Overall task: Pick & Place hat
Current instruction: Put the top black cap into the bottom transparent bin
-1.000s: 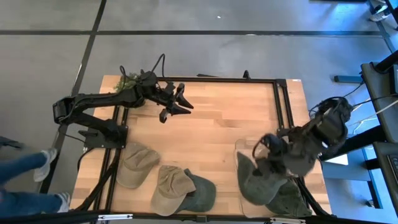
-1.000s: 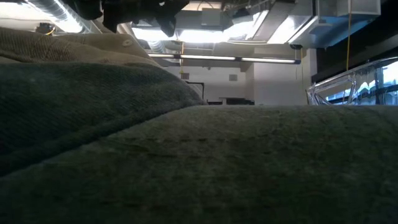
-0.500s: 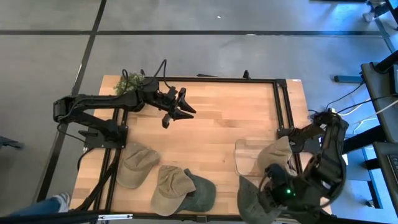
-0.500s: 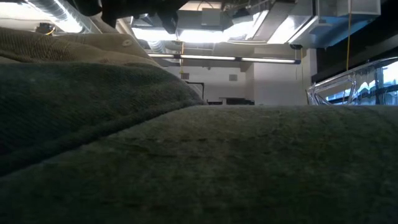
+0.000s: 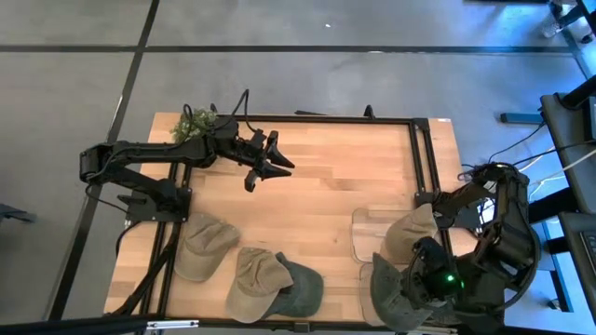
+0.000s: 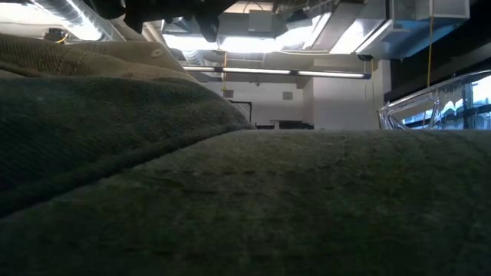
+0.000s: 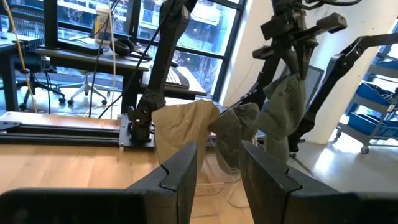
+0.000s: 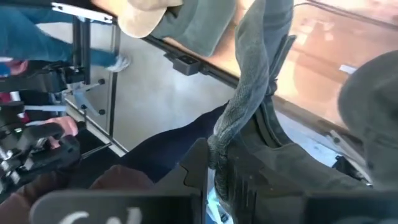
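My right gripper is over the table's near right corner, shut on a dark green hat, which also shows hanging in the left wrist view. A tan hat lies in a clear tray at the right. Two tan hats and a green hat rest on the table's near left. My left gripper hovers open over the far left of the table, touching nothing. My right gripper pinches a ridge of the green hat's cloth between its two fingers; edge or fold, I cannot tell. The fingers come from above, pointing down. The hat hangs slack below them, lifted clear of the table.
A black frame rail runs along the table's right side, and a small green plant stands at the far left corner. Hat cloth fills most of the low view. A person's legs and hand show beyond the near edge.
My right gripper has moved from over the clear tray toward the table's near edge, carrying the green hat. The hat has come down a little and still hangs clear. The tan hat in the tray has come into view.
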Robot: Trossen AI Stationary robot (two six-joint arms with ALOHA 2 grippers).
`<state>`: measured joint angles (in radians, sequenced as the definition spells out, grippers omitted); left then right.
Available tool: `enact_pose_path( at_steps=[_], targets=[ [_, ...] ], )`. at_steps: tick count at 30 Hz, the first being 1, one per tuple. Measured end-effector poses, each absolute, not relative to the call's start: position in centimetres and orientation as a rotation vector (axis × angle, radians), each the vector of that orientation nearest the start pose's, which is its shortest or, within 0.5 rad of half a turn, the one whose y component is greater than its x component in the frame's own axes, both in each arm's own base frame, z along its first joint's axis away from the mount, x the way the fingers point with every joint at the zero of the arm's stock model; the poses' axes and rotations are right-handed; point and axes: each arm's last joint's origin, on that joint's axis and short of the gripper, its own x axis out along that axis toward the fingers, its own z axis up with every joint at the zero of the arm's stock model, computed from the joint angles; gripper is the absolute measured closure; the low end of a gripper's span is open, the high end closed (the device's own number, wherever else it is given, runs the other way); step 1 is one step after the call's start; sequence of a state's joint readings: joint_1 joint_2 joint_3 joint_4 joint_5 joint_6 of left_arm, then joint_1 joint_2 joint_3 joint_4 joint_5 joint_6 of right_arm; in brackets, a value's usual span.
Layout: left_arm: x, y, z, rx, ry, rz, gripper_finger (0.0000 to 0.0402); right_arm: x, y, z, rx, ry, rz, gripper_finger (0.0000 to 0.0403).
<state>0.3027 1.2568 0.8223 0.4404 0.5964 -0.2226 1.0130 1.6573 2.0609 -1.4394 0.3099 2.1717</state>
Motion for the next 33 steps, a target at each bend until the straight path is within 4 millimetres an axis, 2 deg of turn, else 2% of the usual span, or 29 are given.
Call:
enact_pose_path(
  at_steps=[7, 18, 24, 33],
  targets=[
    [27.0, 6.7, 30.6, -0.204, 0.029, -0.288, 0.0289, 16.6, 25.5, 41.3, 1.274, 1.128, -0.590, 0.0365],
    [27.0, 6.9, 30.6, -0.178, 0.019, -0.231, 0.0288, 17.4, 26.9, 38.6, 1.151, 1.135, -0.741, 0.0364],
    [27.0, 6.9, 30.6, -0.168, 0.018, -0.230, 0.0286, 17.4, 26.3, 39.2, 1.151, 1.030, -0.713, 0.0364],
    [27.0, 6.9, 30.6, -0.168, 0.018, -0.229, 0.0288, 17.5, 26.2, 39.2, 1.147, 1.027, -0.711, 0.0364]
  ],
)
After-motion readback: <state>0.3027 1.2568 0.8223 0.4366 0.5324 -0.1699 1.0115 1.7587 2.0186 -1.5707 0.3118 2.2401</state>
